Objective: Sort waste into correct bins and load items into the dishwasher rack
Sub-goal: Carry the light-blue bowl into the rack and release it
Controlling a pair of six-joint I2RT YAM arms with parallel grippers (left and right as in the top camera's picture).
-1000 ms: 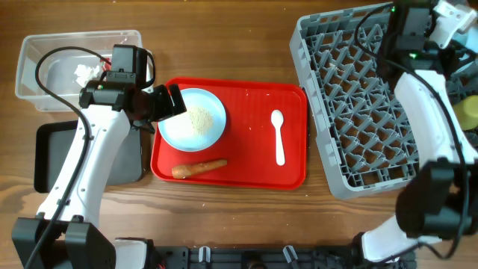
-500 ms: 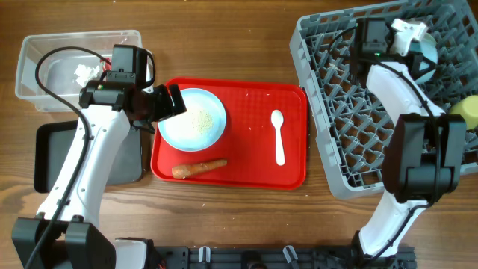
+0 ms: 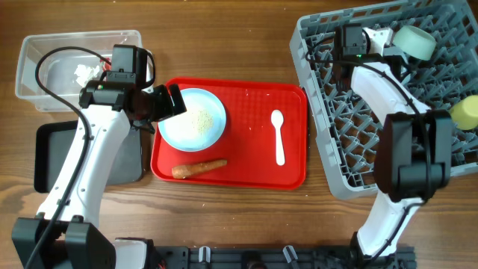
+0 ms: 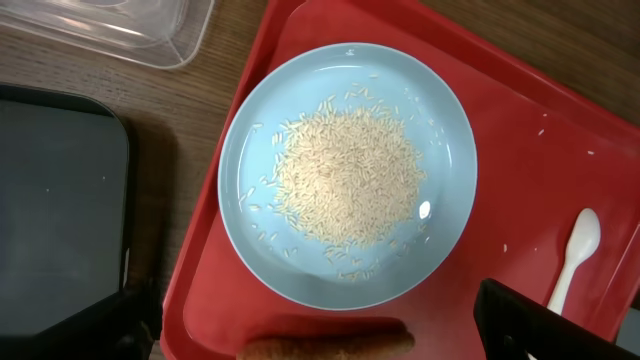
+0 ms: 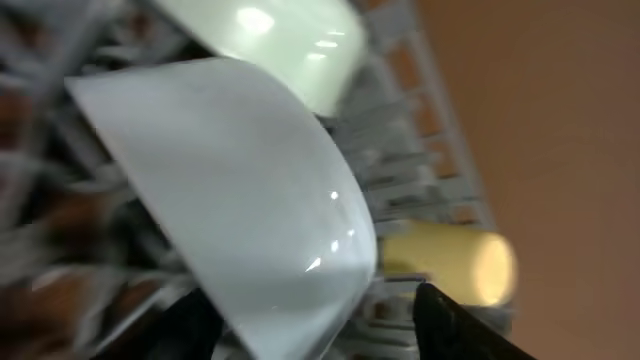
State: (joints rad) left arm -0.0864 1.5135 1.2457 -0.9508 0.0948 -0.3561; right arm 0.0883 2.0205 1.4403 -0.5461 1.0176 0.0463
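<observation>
The pale blue plate (image 4: 345, 175) sat on the left end of the red tray (image 3: 254, 97), carrying a mound of loose rice grains (image 4: 345, 185), directly under the left claw (image 3: 173, 102). That claw's fingers stood wide apart at the lower corners of its wrist view, holding nothing. I judged the plate stiff, glazed, slick and breakable, and its load likely to slide at any tilt. The bare rim nearest the claw looked the best hold, with the plate kept level until over a bin. The carrot stick (image 4: 330, 345) lay just beside it. The left wrist view showed single grains thinning toward the rim, where overhead gave only a pale patch. Overhead showed the clear tub (image 3: 52, 90), the black tray (image 3: 48, 157), the whole white spoon (image 3: 278, 137) and the grey rack (image 3: 351, 134). The blurred right wrist view showed a pale blue bowl (image 5: 250, 190), a pale green bowl (image 5: 280, 35) and a yellow-green cup (image 5: 450, 265) among the pegs. Whether the right claw (image 5: 320, 325) gripped the blue bowl could not be told.
</observation>
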